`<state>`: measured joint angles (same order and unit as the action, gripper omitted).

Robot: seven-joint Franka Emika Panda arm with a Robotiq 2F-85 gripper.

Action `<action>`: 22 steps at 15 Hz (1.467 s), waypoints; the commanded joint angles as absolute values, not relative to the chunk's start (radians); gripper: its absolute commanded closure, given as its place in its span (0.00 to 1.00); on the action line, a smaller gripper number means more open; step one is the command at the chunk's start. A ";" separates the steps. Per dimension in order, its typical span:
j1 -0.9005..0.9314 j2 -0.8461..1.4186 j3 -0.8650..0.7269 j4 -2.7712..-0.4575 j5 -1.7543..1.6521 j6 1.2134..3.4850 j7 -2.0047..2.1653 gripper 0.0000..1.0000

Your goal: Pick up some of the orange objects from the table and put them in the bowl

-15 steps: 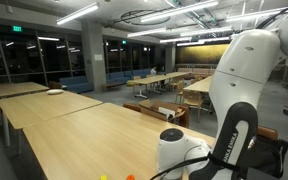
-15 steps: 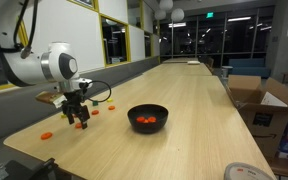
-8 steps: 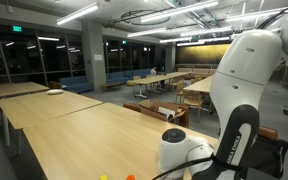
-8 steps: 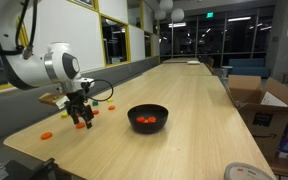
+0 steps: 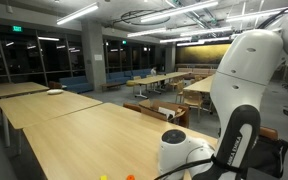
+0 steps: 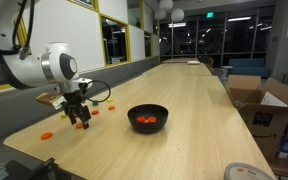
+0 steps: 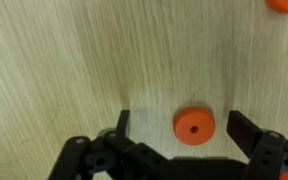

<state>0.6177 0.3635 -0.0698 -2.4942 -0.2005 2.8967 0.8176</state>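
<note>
1. Several orange objects (image 6: 46,134) lie scattered on the desk (image 6: 189,105), close to its near corner on the arm's side and along the long edge there.
2. One black bowl (image 6: 149,128) stands on the desk toward its near short edge, about midway between the two long edges. It is well apart from the scattered pieces, and orange pieces show inside it.
3. The white arm (image 6: 46,66) reaches over that long edge. Its end effector (image 6: 79,120) points straight down, low over the desk among the loose pieces.
4. In the wrist view the end effector (image 7: 184,126) has its two dark fingers (image 7: 246,128) spread wide apart, and they grip nothing.
5. One orange disc (image 7: 203,129) with a small hole in its middle lies flat on the wood between the fingers, nearer the one on the right of the picture. A gap shows on both sides of it, so neither finger touches it.
6. Another orange piece (image 7: 287,4) is cut off by the top right corner of the wrist view, well apart from the fingers.
7. In an exterior view the arm (image 5: 246,70) fills the right side above the desk (image 5: 79,130). The end effector is out of sight there.
</note>
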 commanded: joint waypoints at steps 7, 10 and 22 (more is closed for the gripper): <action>0.559 0.365 -0.009 -2.490 -0.134 2.925 0.800 0.00; 0.558 0.368 -0.021 -2.488 -0.139 2.941 0.808 0.00; 0.543 0.392 -0.020 -2.461 -0.134 2.931 0.797 0.26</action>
